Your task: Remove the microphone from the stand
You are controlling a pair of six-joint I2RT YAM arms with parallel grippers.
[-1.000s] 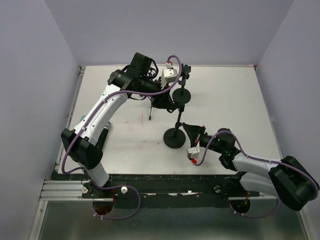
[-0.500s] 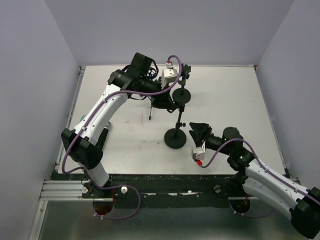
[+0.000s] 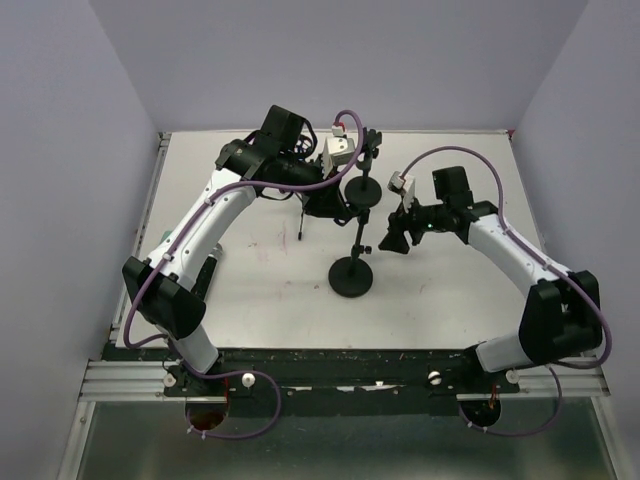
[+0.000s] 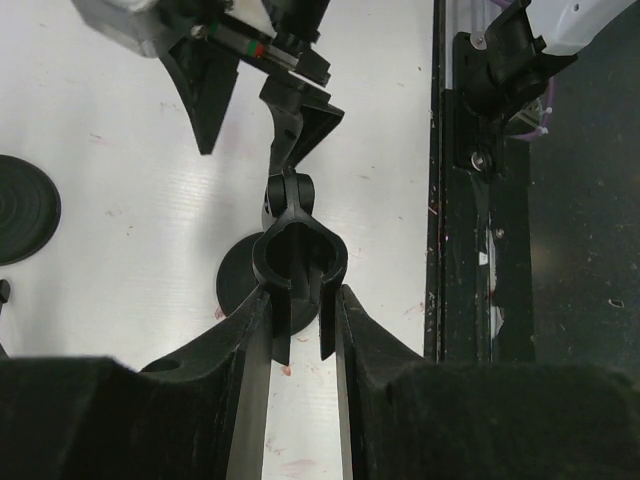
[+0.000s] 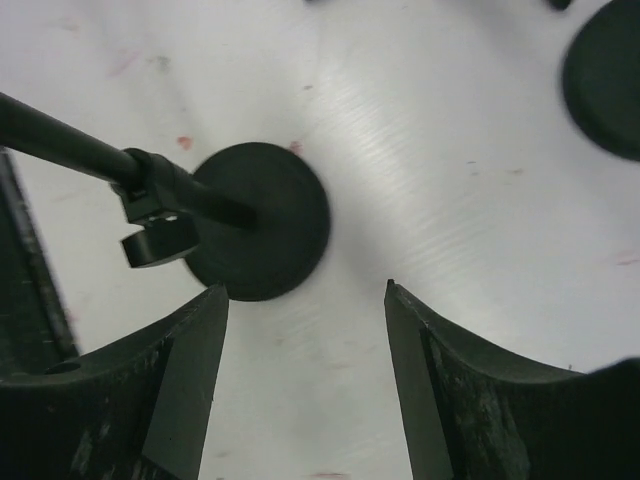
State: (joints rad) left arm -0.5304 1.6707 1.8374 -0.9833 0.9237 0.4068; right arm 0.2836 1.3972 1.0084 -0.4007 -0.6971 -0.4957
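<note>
the left gripper (image 4: 303,300) has its two fingers pressed in on the lower prongs of the stand's clip (image 4: 298,262), one finger on each side, so the clip sits clamped between the tips. the ring of the clip looks hollow from this wrist, and i cannot pick out the microphone in any view. just past the fingertips, under the clip, lies the round base (image 4: 232,285) of the stand (image 3: 357,240).

the right gripper (image 5: 303,288) is spread wide with nothing between its fingers (image 5: 195,380). ahead of the finger at the left of its wrist view is that same base. the pole (image 5: 60,140) runs in from the left, and a small clamp piece (image 5: 155,240) on it is near that fingertip. a second base (image 5: 608,75) sits well beyond the other finger, on the white table (image 5: 450,180).
</note>
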